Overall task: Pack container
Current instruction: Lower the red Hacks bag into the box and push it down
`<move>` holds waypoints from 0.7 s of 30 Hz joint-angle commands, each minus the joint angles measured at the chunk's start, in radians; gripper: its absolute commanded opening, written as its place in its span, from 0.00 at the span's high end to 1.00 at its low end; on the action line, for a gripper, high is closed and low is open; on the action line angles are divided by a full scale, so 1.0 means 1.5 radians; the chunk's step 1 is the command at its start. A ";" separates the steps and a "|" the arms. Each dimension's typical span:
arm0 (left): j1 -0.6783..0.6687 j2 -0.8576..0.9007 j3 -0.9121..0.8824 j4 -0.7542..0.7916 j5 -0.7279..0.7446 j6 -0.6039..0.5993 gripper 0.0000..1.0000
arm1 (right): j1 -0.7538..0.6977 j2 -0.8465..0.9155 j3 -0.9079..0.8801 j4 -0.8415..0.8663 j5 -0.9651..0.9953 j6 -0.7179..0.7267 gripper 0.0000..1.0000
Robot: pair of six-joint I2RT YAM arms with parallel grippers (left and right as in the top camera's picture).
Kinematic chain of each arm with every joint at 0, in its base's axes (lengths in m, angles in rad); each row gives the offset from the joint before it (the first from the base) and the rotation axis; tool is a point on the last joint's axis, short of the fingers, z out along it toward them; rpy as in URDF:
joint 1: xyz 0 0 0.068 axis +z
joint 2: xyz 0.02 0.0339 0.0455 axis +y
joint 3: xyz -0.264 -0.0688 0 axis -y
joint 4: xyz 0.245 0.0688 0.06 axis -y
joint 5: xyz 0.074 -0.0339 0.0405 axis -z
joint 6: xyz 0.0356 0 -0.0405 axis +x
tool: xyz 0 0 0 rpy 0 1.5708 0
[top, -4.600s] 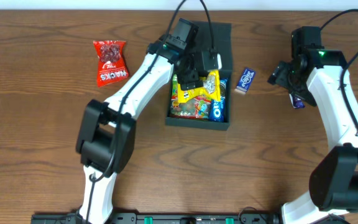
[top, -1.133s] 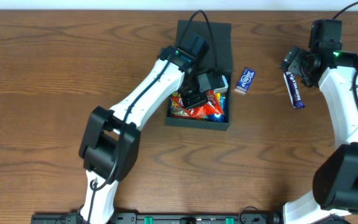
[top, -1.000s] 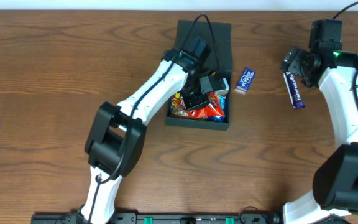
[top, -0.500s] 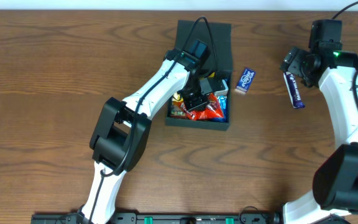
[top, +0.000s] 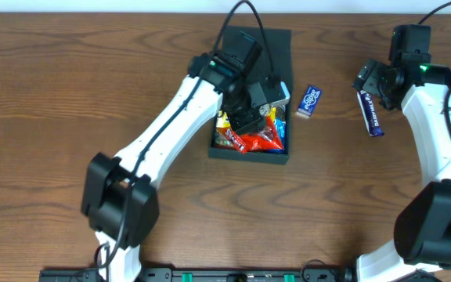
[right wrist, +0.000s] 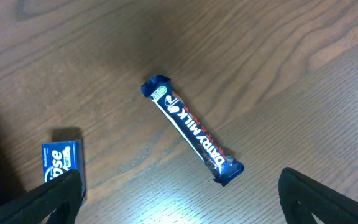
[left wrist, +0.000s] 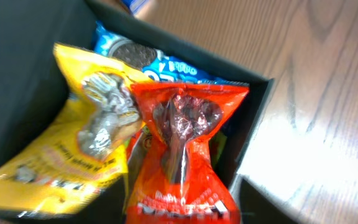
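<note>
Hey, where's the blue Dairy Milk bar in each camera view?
Overhead: the Dairy Milk bar lies at the far right, on the wood.
Left wrist: not in view.
Right wrist: the bar lies diagonally at the centre of the frame.
Shared landmark: the small blue packet, left of the bar in both views.

Dark brown wood-grain counter (top: pixel 45 157), grain running left to right, filling nearly all of overhead view. Narrow pale strip (top: pixel 92 5) beyond far edge; wall or floor, cannot tell. Black rail with green fittings (top: pixel 225 275) along near edge. Soft white glare patch (left wrist: pixel 303 143) on wood in left wrist view.
</note>
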 commanded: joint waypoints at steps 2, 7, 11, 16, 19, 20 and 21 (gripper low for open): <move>0.001 -0.018 -0.003 -0.035 -0.002 -0.003 0.94 | -0.004 -0.009 -0.001 -0.001 0.009 -0.007 0.01; -0.002 0.019 -0.003 -0.086 -0.001 -0.003 0.94 | -0.004 -0.009 -0.001 -0.001 0.009 -0.007 0.01; -0.002 0.073 -0.003 -0.084 0.000 -0.003 0.94 | -0.004 -0.009 -0.001 -0.001 0.009 -0.007 0.01; -0.002 0.131 -0.003 -0.079 -0.001 -0.003 0.94 | -0.004 -0.009 -0.001 -0.002 0.009 -0.013 0.01; 0.000 0.163 -0.003 -0.076 -0.023 -0.004 0.94 | -0.004 -0.009 -0.001 -0.007 0.009 -0.017 0.01; 0.000 0.174 -0.003 -0.077 -0.039 -0.004 0.94 | -0.004 -0.009 -0.001 -0.011 0.009 -0.017 0.01; 0.001 0.180 -0.003 -0.077 -0.047 -0.004 0.94 | -0.004 -0.009 -0.001 -0.011 0.009 -0.017 0.01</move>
